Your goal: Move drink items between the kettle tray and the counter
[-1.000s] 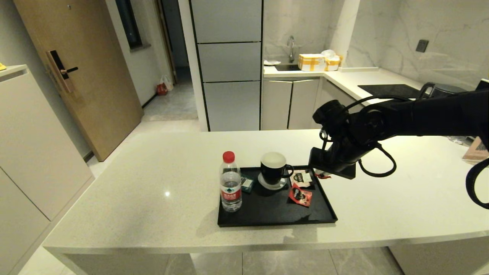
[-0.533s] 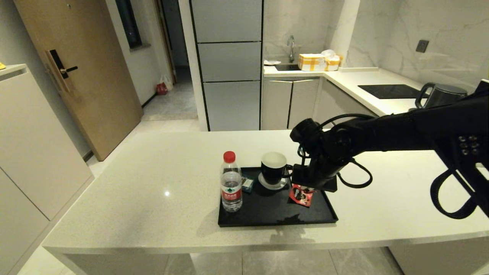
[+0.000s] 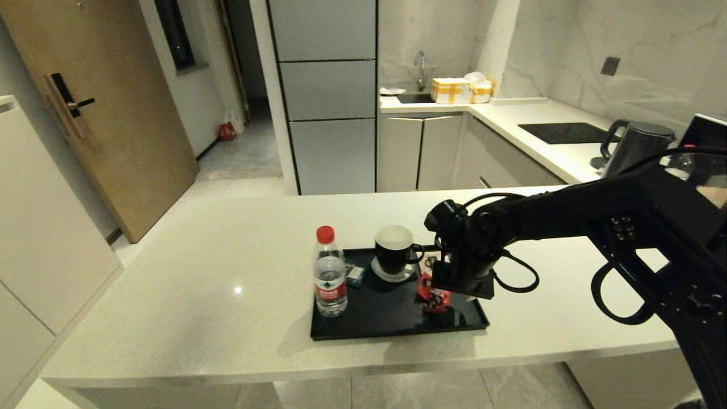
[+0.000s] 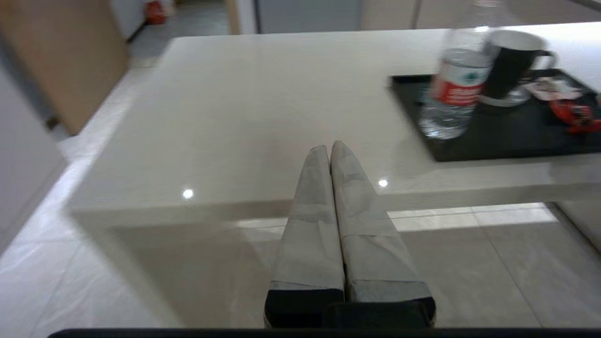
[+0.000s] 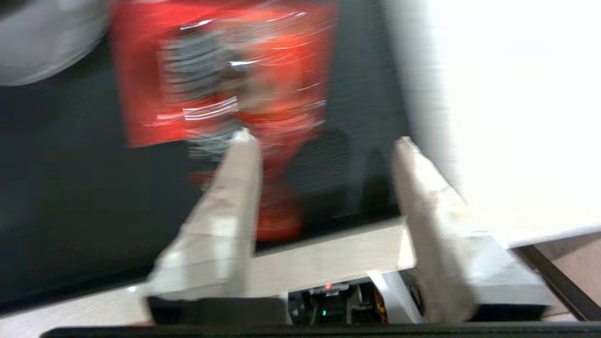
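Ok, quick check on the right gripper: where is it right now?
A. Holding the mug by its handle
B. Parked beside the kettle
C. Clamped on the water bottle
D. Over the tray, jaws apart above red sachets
D. The right wrist view shows the right gripper with its jaws apart and nothing between them, above the red sachets lying on the black tray.

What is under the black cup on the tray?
A pale round coaster sits under the black cup, on the black tray. The coaster's middle is hidden by the cup.
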You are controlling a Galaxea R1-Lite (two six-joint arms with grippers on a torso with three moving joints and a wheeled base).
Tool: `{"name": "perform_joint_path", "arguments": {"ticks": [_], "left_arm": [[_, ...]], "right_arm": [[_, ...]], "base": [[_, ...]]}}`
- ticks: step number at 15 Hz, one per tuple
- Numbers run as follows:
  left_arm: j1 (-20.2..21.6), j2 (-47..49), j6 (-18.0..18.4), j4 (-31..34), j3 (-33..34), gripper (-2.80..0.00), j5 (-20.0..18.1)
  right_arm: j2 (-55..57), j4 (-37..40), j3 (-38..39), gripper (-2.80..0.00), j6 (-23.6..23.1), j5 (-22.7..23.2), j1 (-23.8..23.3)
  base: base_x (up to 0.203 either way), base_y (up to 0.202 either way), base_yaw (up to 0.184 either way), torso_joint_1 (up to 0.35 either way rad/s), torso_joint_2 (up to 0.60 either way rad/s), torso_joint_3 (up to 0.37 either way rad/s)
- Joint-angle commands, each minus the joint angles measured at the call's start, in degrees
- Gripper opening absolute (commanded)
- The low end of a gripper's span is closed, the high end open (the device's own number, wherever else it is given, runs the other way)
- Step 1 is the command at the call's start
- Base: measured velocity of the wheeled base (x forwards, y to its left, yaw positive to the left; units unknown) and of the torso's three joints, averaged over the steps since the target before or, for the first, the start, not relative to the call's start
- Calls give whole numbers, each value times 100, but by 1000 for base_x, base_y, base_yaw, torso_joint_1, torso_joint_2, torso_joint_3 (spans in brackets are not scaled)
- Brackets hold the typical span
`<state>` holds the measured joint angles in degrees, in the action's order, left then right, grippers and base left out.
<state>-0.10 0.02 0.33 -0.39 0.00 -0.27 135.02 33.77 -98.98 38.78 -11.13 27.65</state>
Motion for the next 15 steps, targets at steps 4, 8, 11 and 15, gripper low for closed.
{"name": "perform_joint_path", "arguments": {"ticks": [4, 8, 11, 15], "left_arm": [[1, -2, 2, -5, 0, -280, 0], [1, -2, 2, -5, 0, -280, 0], [1, -2, 2, -5, 0, -280, 0], [1, -2, 2, -5, 0, -280, 0]], "right_arm": [[-1378, 49, 306, 0, 106, 31, -173], [-2887, -40, 1267, 0, -333, 617, -719], [-3339, -204, 1170, -280, -763, 732, -693], [-3934, -26, 973, -280, -666, 515, -699]], "base": [[-2, 1, -71, -1, 0, -2], [0, 0, 0, 0, 0, 0], [0, 0, 0, 0, 0, 0], [0, 0, 0, 0, 0, 0]]}}
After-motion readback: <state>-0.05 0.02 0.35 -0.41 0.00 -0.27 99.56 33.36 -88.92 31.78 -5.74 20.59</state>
